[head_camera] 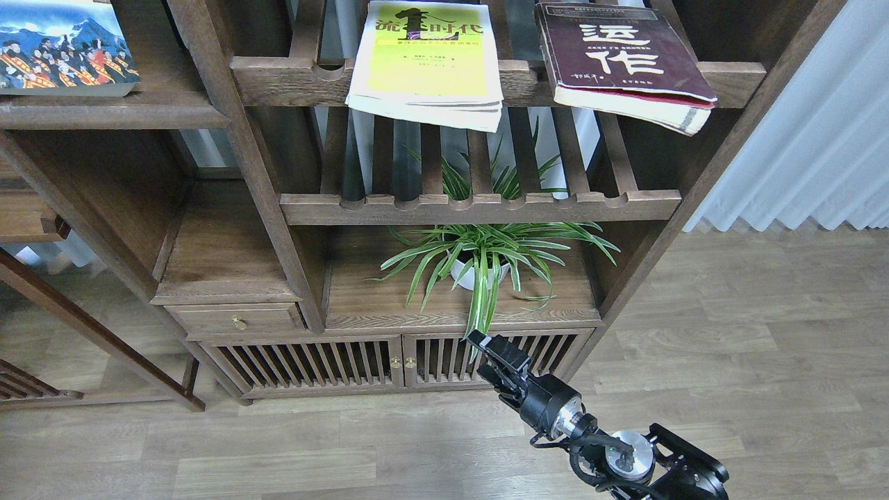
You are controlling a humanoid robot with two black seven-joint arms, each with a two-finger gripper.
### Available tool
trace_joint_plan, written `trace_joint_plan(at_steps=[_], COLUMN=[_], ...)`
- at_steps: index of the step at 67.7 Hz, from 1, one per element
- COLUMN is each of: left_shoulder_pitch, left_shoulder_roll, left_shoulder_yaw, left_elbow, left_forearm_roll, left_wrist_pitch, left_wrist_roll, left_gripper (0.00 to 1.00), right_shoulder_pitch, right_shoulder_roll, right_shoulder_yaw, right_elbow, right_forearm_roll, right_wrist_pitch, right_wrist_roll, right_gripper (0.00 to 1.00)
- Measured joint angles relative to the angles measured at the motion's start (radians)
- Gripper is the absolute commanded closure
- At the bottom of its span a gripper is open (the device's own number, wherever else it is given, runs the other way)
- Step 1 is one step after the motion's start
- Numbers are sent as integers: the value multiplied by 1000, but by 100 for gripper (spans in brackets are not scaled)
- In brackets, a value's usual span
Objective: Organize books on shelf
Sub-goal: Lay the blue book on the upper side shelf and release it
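A book with a mountain-crowd picture point(66, 52) lies flat on the solid dark-brown shelf point(118, 114) at the top left, cut off by the frame edge. The large yellow-green book point(425, 62) lies on the upper slatted rack, overhanging its front rail. To its right the thick maroon book point(621, 59) also overhangs that rail, tilted. My right gripper point(486, 347) hangs low in front of the cabinet doors, far below all the books, holding nothing; its dark fingers cannot be told apart. My left arm is out of view.
A potted spider plant point(479, 260) stands on the cabinet top under the lower slatted rack point(479, 205). A small drawer point(239, 321) and slatted cabinet doors point(396, 361) sit below. White curtains point(812, 139) hang at the right, above wooden floor.
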Motion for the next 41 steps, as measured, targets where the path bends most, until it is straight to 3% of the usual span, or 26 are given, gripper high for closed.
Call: trace_joint_plan(at_steps=[17,41], left_shoulder_pitch=[-29,-48], left_shoulder_roll=[-69,-121], left_shoulder_yaw=[-2,-25], left_elbow=[97,119], left_forearm_roll=[2,2], left_wrist_pitch=[0,1], left_wrist_roll=[0,-2], left_gripper=[98,98], right_shoulder_pitch=[-1,-5], right_shoulder_roll=[0,0], right_shoulder_yaw=[2,2], right_elbow=[1,2], right_forearm_roll=[0,1], right_wrist_pitch=[0,0], right_wrist_roll=[0,0], right_gripper=[1,1])
